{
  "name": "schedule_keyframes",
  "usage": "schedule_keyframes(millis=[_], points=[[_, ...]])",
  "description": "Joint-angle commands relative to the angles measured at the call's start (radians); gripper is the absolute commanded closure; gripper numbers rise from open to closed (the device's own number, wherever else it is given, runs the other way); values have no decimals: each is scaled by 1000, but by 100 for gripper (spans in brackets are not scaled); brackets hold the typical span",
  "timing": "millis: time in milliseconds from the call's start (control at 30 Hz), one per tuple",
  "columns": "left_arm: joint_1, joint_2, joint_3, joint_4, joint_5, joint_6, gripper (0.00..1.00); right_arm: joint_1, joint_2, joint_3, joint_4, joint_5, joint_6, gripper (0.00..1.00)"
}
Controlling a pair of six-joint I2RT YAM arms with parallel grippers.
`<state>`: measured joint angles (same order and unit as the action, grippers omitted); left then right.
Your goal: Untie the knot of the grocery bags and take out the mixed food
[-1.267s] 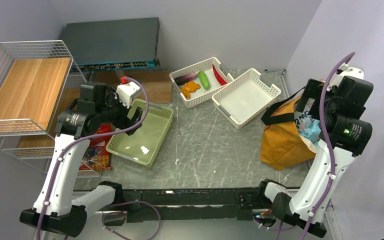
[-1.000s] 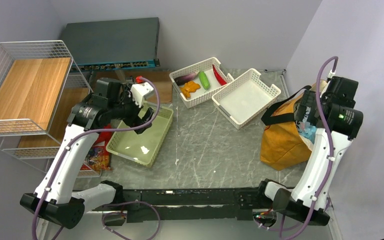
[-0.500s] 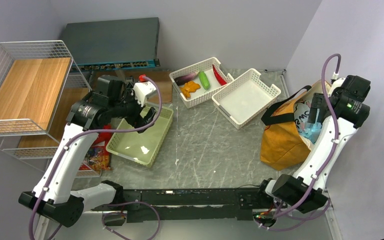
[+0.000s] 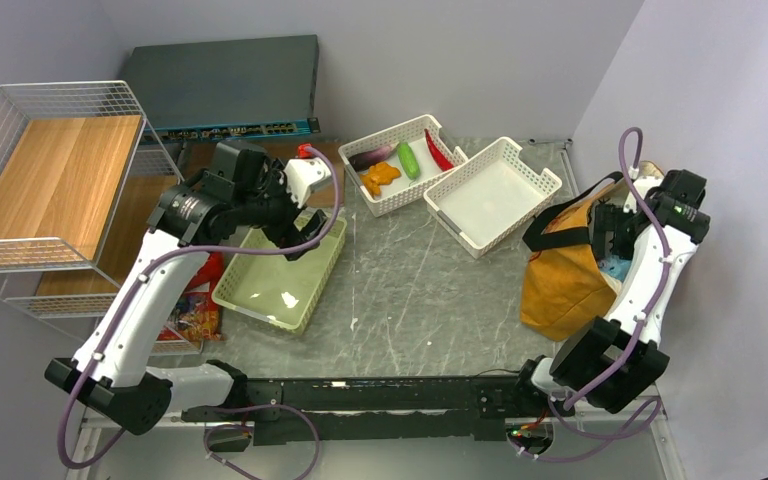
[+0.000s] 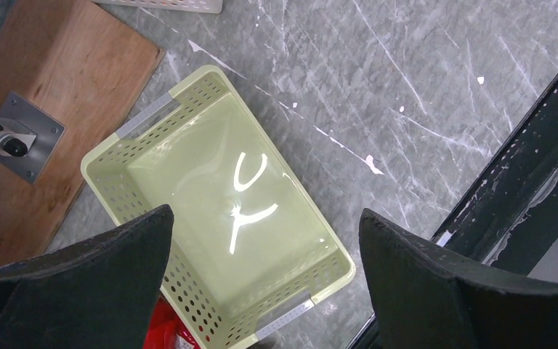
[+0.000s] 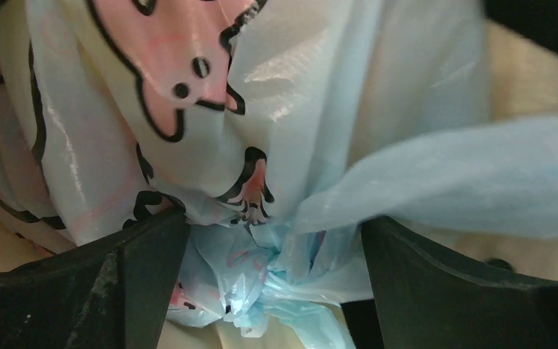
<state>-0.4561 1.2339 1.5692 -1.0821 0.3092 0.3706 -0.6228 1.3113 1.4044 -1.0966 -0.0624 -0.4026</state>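
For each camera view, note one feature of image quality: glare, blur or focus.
Left wrist view: white curved glare streaks on the floor of the pale green perforated plastic basket. Right wrist view: the crinkly light-blue plastic bag fills the frame at close range, soft towards the right. Top external view: evenly lit and sharp throughout.

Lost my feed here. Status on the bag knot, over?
Right gripper jaws open, straddling knot of light-blue bag. Knot not yet untied. Left gripper open, empty, over green basket. Nothing blocking.
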Motion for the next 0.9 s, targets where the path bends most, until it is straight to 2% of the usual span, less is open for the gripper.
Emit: schedule_keyframes(millis=[0,100,133,167,233,267,300,333,367,667,867], points=[[-17,10,40,-9,-34,-16,1,-9,-15,-68,6,-101,-66,7],[-26,22,48,-6,-53,-20,1,-9,-1,-106,11,-113,-81,2],[-29,26,51,-7,-59,-19,1,-8,7,-124,27,-111,-81,3],[-31,30,57,-7,-66,-20,1,-9,13,-136,46,-104,-80,9],[-35,41,72,-11,-77,-20,1,-9,30,-143,69,-92,-80,31],[-36,45,79,-13,-81,-21,1,-9,36,-132,68,-92,-75,49],[-37,49,84,-13,-87,-20,1,-10,43,-110,60,-95,-68,73],[-38,52,90,-13,-92,-21,1,-9,44,-83,54,-92,-51,93],[-38,56,94,-14,-96,-22,1,-9,34,-51,48,-91,-35,100],[-42,55,93,0,-99,-40,1,-9,-60,327,-9,-132,37,100],[-46,60,98,17,-110,-46,1,-10,-64,525,4,-109,106,100]])
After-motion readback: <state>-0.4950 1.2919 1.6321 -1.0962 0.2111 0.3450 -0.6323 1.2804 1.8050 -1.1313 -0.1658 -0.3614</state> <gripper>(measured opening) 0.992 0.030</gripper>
